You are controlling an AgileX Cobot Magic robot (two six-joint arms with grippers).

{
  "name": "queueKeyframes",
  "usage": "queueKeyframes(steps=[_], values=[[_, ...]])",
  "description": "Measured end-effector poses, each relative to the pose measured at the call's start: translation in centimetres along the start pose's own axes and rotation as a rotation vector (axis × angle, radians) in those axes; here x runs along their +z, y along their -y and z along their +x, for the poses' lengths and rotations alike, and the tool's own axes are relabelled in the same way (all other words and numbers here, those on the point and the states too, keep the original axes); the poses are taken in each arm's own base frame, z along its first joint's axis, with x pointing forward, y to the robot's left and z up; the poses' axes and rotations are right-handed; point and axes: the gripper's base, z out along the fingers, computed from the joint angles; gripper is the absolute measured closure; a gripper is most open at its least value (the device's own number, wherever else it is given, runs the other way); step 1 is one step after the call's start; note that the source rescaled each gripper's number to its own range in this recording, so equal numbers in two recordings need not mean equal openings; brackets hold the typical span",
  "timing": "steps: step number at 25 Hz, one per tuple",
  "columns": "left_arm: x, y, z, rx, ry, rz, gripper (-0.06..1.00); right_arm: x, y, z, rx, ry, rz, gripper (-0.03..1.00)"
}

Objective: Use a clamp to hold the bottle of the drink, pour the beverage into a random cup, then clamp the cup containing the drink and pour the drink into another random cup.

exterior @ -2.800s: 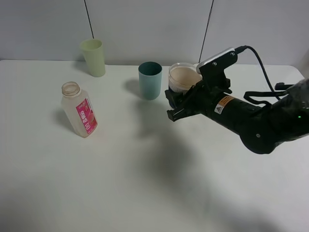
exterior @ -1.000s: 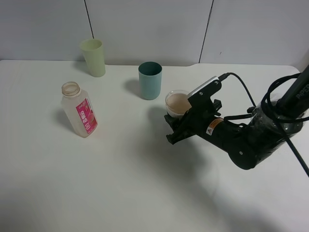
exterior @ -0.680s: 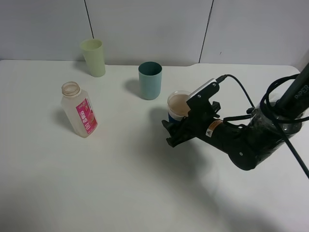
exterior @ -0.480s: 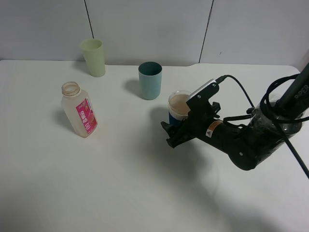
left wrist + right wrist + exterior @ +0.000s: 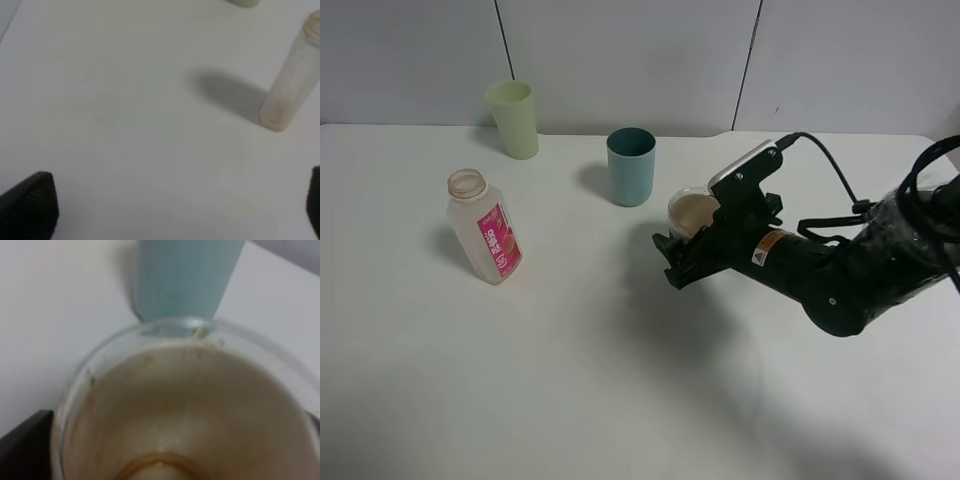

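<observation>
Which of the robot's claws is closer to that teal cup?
The right claw: it sits just beside the teal cup, around a clear cup. The left claw hangs off near the bottle.

A plain white table fills the scene from near edge to far, meeting a pale grey panelled wall whose panels are split by two thin dark seams, under soft, even light casting faint shadows.

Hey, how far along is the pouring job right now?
Mostly done, it seems. The bottle stands upright and looks empty. The blue-sleeved cup sits on the table between the right gripper's parted jaws, holding only a brown ring of residue, beside the teal cup. What remains is likely just backing the arm away.
</observation>
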Motion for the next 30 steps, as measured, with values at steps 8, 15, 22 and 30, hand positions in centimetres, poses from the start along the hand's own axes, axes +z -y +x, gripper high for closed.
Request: queueKeyframes(steps=[8, 15, 22, 30], values=[[0.0, 0.0, 0.0, 0.000, 0.000, 0.000, -0.06, -2.4, 0.4, -3.5, 0.014, -0.018, -0.019, 0.33], [0.0, 0.0, 0.0, 0.000, 0.000, 0.000, -0.06, -5.4, 1.9, -7.2, -0.045, 0.044, 0.020, 0.33], [0.0, 0.0, 0.0, 0.000, 0.000, 0.000, -0.06, -8.9, 6.4, -9.6, -0.034, 0.089, 0.141, 0.33], [0.0, 0.0, 0.0, 0.000, 0.000, 0.000, -0.06, -14.3, 11.8, -9.9, 0.054, 0.025, 0.338, 0.33]])
